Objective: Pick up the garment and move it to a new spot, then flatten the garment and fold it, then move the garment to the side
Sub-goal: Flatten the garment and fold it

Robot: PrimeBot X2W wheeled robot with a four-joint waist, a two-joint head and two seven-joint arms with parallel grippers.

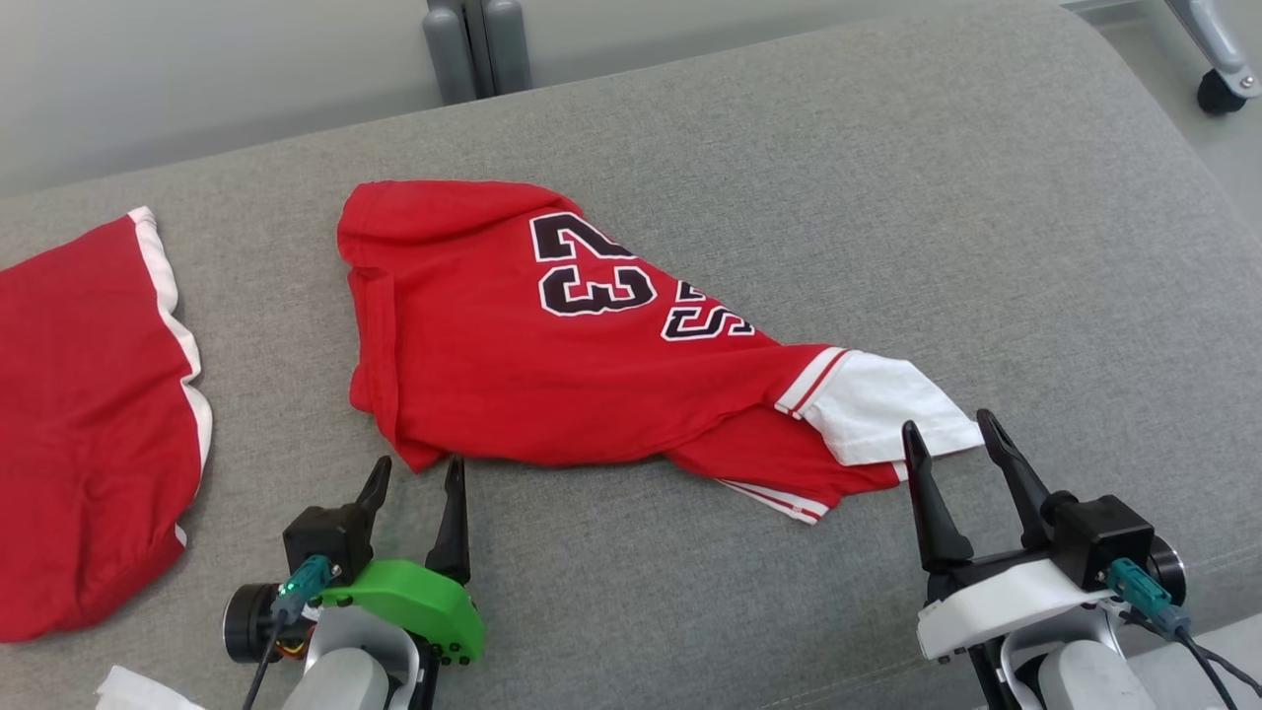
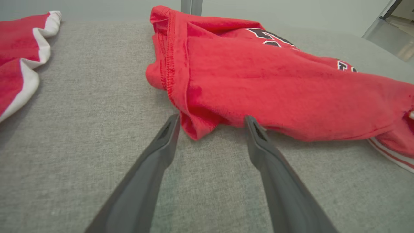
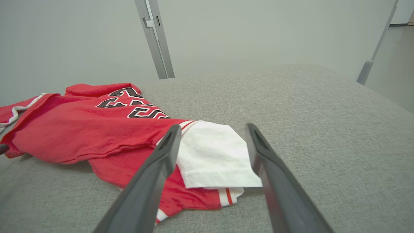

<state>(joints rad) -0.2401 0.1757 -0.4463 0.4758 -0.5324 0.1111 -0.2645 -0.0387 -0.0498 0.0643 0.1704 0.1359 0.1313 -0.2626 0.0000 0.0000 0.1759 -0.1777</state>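
The garment [image 1: 552, 355] is a red jersey with black "23" lettering and a white sleeve end, lying rumpled and partly folded over on the grey padded surface [image 1: 887, 247]. My left gripper [image 1: 414, 471] stands open just below the jersey's lower left corner; in the left wrist view that red corner [image 2: 197, 126] sits between the open fingertips [image 2: 212, 120]. At the right, my right gripper [image 1: 948, 434] is open with the white sleeve edge [image 3: 213, 158] between its spread fingers [image 3: 163, 155]. Neither gripper holds cloth.
A second red garment with white trim [image 1: 89, 414] lies at the left edge of the surface. A grey post [image 1: 473, 44] rises behind the far edge, and a caster wheel [image 1: 1221, 94] stands at the top right. A white scrap [image 1: 133, 688] shows at the bottom left.
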